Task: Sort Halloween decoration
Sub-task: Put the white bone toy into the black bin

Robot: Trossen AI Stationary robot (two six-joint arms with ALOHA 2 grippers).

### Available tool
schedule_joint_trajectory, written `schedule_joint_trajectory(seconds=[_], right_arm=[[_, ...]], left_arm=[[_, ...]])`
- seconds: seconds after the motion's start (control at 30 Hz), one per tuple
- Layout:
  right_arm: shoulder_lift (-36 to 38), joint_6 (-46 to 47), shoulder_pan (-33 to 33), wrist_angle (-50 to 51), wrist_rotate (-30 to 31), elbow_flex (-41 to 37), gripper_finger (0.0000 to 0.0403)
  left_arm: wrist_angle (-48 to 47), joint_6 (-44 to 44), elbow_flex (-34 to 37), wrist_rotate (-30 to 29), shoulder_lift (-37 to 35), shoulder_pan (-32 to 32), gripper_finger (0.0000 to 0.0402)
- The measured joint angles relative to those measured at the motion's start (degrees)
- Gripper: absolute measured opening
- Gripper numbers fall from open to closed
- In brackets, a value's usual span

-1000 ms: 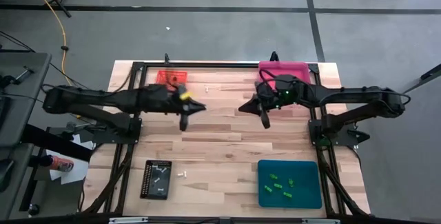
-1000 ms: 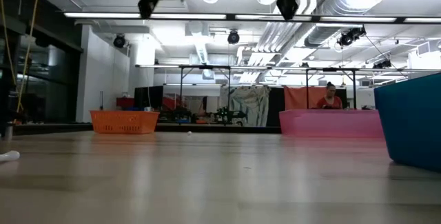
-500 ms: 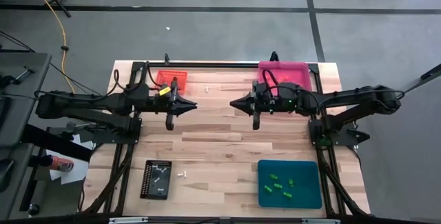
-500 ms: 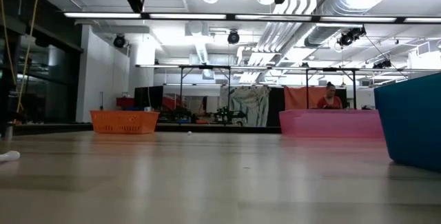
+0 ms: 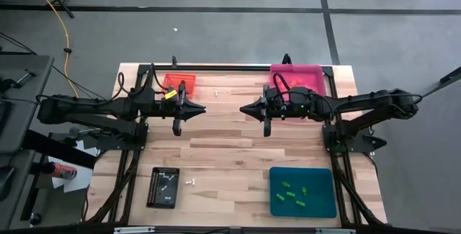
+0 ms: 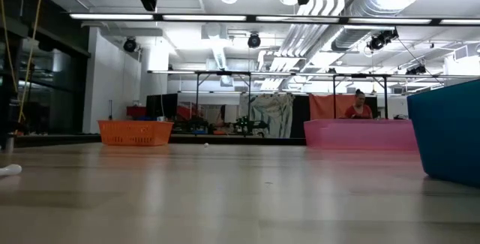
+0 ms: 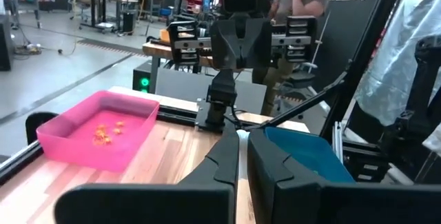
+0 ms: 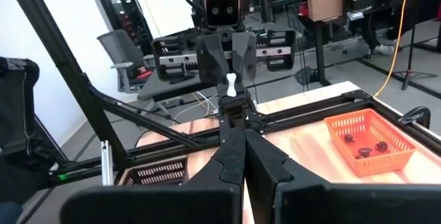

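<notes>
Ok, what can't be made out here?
Black tray contents: high view, too small to name.
Teal tray contents: left wrist view, hidden by its wall.
Left gripper, right gripper: low view, cut by the top edge.
Bone in left gripper: high view, too small.

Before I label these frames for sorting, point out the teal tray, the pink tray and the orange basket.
teal tray (image 5: 325, 207): high view, bare floor near its right wall.
pink tray (image 5: 315, 73): high view, bare floor by its far right corner.
orange basket (image 8: 360, 130): right wrist view, bare mesh floor.
</notes>
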State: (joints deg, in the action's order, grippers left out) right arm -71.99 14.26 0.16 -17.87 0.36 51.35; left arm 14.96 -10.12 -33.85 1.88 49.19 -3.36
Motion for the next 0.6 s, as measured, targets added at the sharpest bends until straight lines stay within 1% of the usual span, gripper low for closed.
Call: schedule_joint_trajectory(seconds=[0.1,0.2,0.27,0.33,0.4,0.43,0.6], right_arm=[[0.00,-0.79,0.00,0.02,-0.10,0.00,0.0000],[0.00,-0.81,0.00,0.05,-0.15,0.00,0.0000],[0.00,-0.81,0.00,0.35,-0.15,0.00,0.0000],[0.00,-0.79,0.00,1.52,-0.15,0.00,0.0000],[0.00,-0.49,0.00,2.89,-0.15,0.00,0.0000],[0.00,-0.01,0.00,3.73,-0.15,0.00,0.0000],[0.00,1.28,0.00,8.66,-0.16,0.00,0.0000]], left_arm=[[-0.03,-2.87,-0.02,0.15,0.00,0.09,0.0003],[-0.42,-6.85,-0.04,4.10,0.00,1.59,0.0003],[-1.41,-9.52,-0.07,7.13,-0.02,4.40,0.0003],[-3.39,-12.68,-0.11,7.90,-0.02,8.57,0.0003],[-8.59,-15.69,-0.95,7.39,-0.01,14.04,0.0003],[-12.81,-17.08,-1.98,6.38,0.13,17.27,0.0003],[-36.12,-25.14,-8.94,-2.68,3.30,34.16,0.0003]])
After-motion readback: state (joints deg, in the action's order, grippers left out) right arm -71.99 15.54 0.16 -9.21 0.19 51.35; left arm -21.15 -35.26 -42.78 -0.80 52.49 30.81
